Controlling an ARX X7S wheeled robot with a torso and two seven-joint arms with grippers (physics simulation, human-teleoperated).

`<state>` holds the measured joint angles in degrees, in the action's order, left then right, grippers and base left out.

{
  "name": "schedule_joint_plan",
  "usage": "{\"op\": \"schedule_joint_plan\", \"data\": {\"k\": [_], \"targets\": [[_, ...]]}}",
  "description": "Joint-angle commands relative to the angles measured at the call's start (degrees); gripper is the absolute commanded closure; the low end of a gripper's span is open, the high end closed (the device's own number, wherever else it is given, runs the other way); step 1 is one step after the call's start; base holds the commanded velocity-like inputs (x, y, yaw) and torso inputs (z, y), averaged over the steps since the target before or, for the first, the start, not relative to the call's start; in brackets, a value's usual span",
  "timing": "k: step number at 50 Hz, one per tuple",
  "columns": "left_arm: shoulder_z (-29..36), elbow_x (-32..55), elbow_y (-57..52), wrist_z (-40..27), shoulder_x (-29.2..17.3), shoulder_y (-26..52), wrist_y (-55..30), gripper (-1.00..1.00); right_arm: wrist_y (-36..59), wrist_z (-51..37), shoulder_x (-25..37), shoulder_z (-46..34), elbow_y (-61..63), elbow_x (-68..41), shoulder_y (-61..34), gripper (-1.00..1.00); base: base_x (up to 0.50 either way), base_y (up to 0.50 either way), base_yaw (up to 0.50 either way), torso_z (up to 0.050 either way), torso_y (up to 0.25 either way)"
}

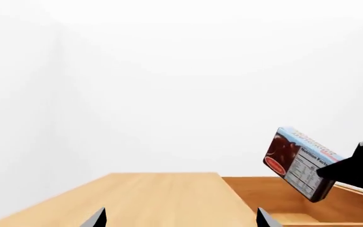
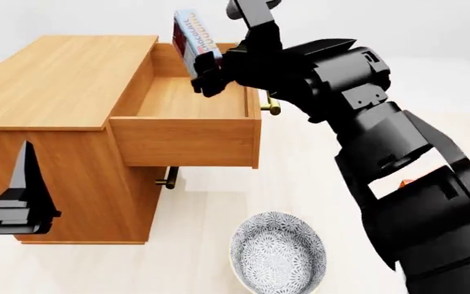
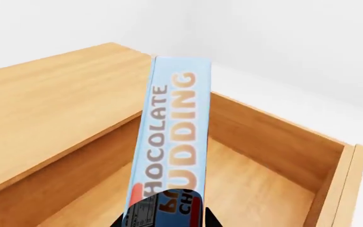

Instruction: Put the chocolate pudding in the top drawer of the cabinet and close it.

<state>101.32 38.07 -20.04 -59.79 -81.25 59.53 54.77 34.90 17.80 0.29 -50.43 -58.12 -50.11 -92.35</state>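
We see the cabinet (image 2: 55,92), its top drawer (image 2: 188,131) pulled open, our right gripper (image 2: 206,76) clenched on the chocolate pudding (image 2: 190,37) above the drawer, right arm stretched forward, left gripper (image 2: 22,202) low, its grip unclear.

A round bowl (image 2: 278,252) sits on the pale table (image 2: 210,202) near the lower edge of the head view, its inside covered in a fine grey-and-white speckled pattern under a light rim. It stands upright, apart from everything else. A small orange-red scrap (image 2: 406,182) of something shows farther to the right on the table, mostly hidden, too little of it to tell what it is. Plain white wall (image 2: 96,15) lies behind
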Motion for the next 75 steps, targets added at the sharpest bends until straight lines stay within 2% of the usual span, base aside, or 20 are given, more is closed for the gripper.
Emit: {"op": "schedule_joint_plan", "data": {"k": [1,6,14,18,24,45,46,56,75], "targets": [[-0.2,1.1,1.8,0.1,1.2,-0.6,0.4,-1.00,-9.7,-2.1,-0.3,-30.6,-9.7,-29.2,-5.6,1.00,0.00,0.00,0.00,0.000,0.000],[-0.4,1.3,1.7,0.0,1.3,-0.7,-0.1,-1.00,-10.5,-2.8,-0.3,-35.6,-10.3,-33.7,-5.7,1.00,0.00,0.00,0.00,0.000,0.000],[-0.9,1.6,1.3,0.1,1.4,-0.4,-1.1,-1.00,-11.3,-3.2,-0.3,-38.1,-10.7,-35.9,-5.9,1.00,0.00,0.00,0.00,0.000,0.000],[-0.2,-0.1,-2.3,0.3,-4.2,-1.4,1.2,-1.00,-11.2,-3.0,-0.3,-38.8,-10.2,-35.8,-5.5,1.00,0.00,0.00,0.00,0.000,0.000],[0.1,-0.6,-3.7,0.8,-7.1,-2.0,2.8,-1.00,-10.3,-2.3,-0.3,-39.0,-9.7,-35.2,-4.8,1.00,0.00,0.00,0.00,0.000,0.000],[0.2,-0.3,-3.2,1.5,-7.9,-2.7,3.7,-1.00,-9.5,-1.3,-0.3,-38.5,-10.1,-33.1,-3.9,1.00,0.00,0.00,0.00,0.000,0.000],[0.2,-0.3,-3.1,1.6,-8.0,-2.8,3.8,-1.00,-9.5,-1.5,-0.3,-38.4,-10.1,-33.1,-4.0,-1.00,0.00,0.00,0.00,0.000,0.000],[0.3,0.0,-2.8,2.1,-8.5,-3.1,4.6,-1.00,-9.9,-2.7,-0.3,-38.2,-10.6,-33.2,-4.3,-1.00,0.00,0.00,0.00,0.000,0.000],[0.1,0.5,-2.6,2.9,-8.6,-3.2,4.9,-1.00,-19.0,-5.8,-0.3,-37.5,-11.8,-33.9,-6.3,-1.00,0.00,0.00,0.00,0.000,0.000]]}}
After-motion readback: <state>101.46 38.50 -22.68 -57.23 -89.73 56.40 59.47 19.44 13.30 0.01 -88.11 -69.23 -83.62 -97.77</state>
